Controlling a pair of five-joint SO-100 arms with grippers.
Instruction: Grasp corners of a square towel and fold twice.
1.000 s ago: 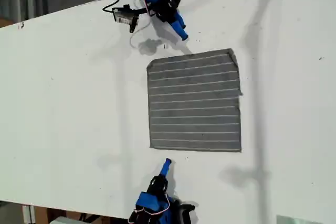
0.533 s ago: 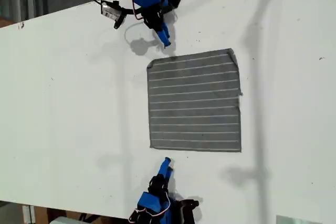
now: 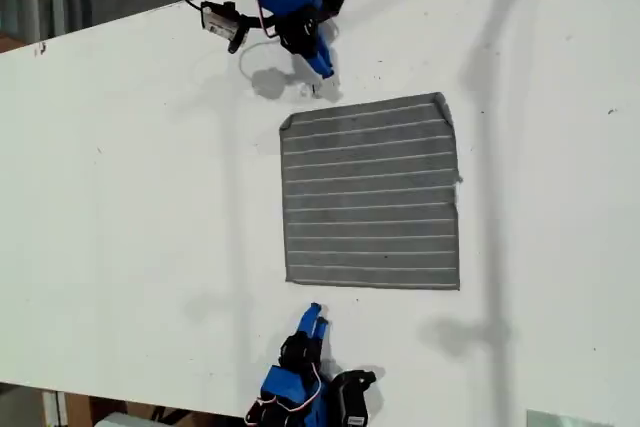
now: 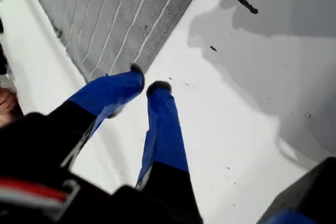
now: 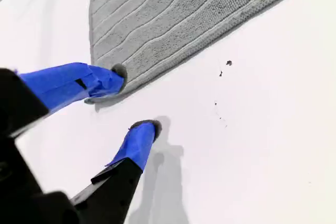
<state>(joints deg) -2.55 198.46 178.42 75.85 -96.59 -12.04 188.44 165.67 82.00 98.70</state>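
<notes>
Two corners [image 3: 288,125] of the towel [image 3: 370,197], which lies flat on the worktop [image 3: 130,197], are being lined up. My first tool [image 4: 147,78] hangs barely parted and empty beside one. My second tool [image 5: 134,98] gapes wide at another, likely readying a joint pinch.

towel [image 4: 105,19] cut off by both wrist views' edges, arm bases cropped

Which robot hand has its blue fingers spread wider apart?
My second gripper: a broad gap shows between its fingers, at the edge of the towel. On my first gripper they nearly touch.
</notes>
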